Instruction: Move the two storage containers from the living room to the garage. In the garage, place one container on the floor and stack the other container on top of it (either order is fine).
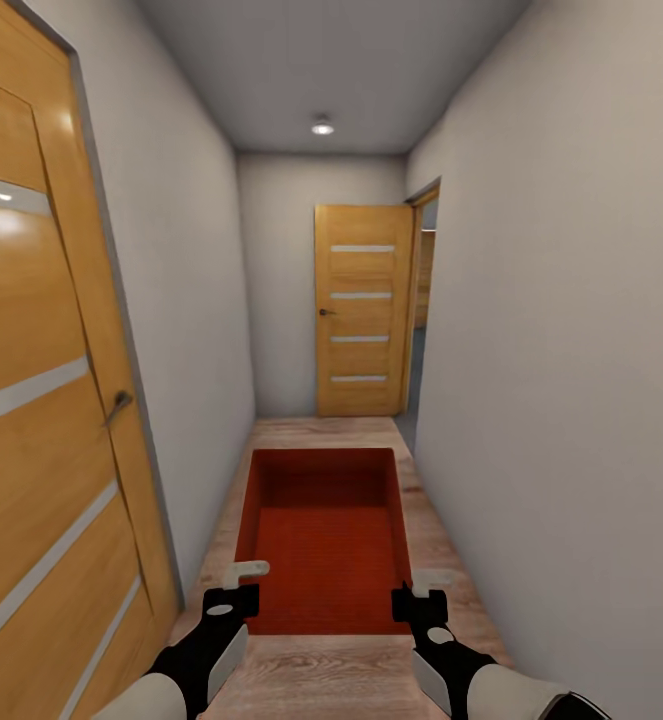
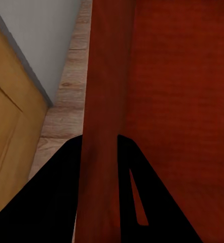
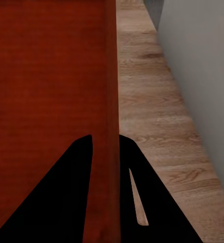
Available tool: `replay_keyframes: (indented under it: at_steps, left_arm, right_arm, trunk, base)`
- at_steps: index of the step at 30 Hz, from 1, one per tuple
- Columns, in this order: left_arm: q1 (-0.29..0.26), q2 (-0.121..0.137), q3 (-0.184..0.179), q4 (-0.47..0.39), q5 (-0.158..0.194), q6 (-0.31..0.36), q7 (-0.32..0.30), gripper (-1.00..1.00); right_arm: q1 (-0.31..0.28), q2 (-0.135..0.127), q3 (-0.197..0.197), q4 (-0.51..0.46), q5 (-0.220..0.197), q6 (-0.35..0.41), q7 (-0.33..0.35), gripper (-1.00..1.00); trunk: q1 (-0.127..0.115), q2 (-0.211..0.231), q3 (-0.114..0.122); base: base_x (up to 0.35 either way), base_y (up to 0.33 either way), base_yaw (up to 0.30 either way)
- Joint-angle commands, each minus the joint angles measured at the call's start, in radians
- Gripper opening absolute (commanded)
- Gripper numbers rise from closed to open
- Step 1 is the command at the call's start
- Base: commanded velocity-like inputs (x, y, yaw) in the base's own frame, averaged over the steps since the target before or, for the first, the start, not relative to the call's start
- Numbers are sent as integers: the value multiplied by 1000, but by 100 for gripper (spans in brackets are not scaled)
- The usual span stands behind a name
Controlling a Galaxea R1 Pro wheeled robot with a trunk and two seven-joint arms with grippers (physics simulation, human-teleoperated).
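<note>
Narrow, grey-walled hallway with a light wood-plank floor [image 1: 321, 430] runs ahead to an open orange wooden door [image 1: 363, 310] in the head view, where an open orange-red rectangular bin [image 1: 321, 535] hangs between both arms. Left wrist view: the left gripper [image 2: 99, 152] pinches the bin's side wall. Right wrist view: the right gripper [image 3: 106, 152] pinches the opposite wall.

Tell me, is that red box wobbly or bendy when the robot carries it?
Probably fairly stiff: the storage container keeps straight walls while the left gripper and right gripper each pinch a side wall. It looks empty, so likely light. Held by thin walls alone, it might slip.
</note>
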Motion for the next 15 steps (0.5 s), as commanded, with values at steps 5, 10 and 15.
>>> replay_keyframes:
  at_steps: [5,10,15]
  left_arm:
    - [-1,36,-2,-2,102,6,6,-100]
    - [-1,36,-2,-2,102,6,6,-100]
    - [-1,34,-2,-2,102,7,6,-100]
  right_arm:
    - [-1,-13,-44,-7,30,2,2,-100]
    - [-1,-13,-44,-7,31,2,2,-100]
    - [-1,-15,-45,-8,31,3,3,-100]
  trunk:
    - [1,-1,-1]
    - [1,-1,-1]
    - [1,-1,-1]
  base:
    - [326,0,0]
    - [326,0,0]
    - [326,0,0]
